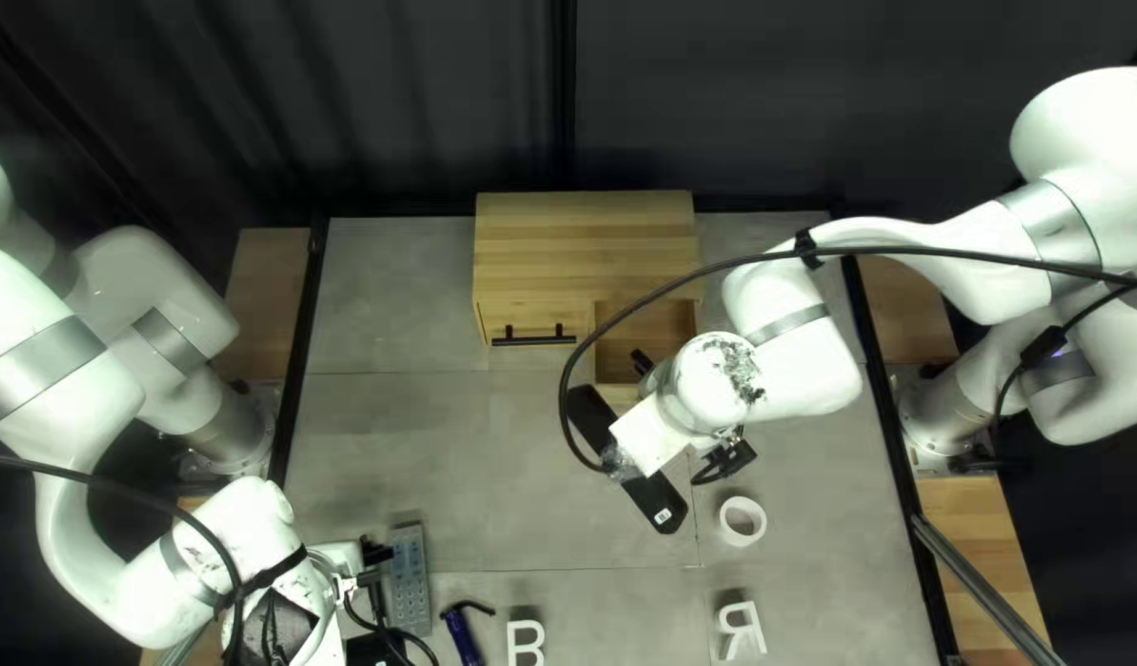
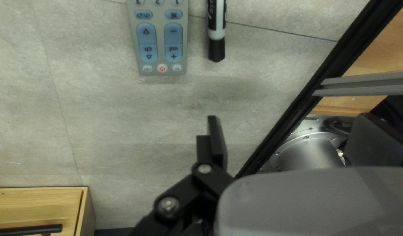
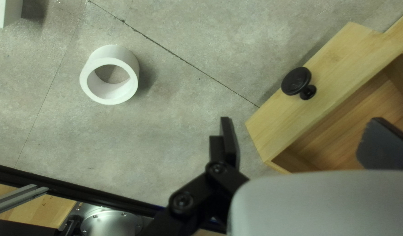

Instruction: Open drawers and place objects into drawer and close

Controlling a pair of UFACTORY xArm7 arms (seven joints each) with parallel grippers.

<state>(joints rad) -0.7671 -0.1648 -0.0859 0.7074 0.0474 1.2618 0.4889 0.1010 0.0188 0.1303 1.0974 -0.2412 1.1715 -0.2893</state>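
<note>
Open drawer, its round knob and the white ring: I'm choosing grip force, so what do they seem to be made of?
The open drawer looks like smooth pale wood: straight grain shows. Its round knob has a black, faintly glossy surface, so coated metal or plastic. The white ring looks plain and matte, without grain, probably plastic.

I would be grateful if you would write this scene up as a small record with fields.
Furniture: wooden cabinet
Right-hand drawer, top left view: open, with round black knob
Left-hand drawer, top left view: closed, with black bar handle
Left gripper: open, holding nothing
Right gripper: open, holding nothing
Beside each other, left wrist view: grey remote; marker
Near right gripper: white ring
Near edge of table: two white letters
Drawer task: unfinished, one drawer open
</note>
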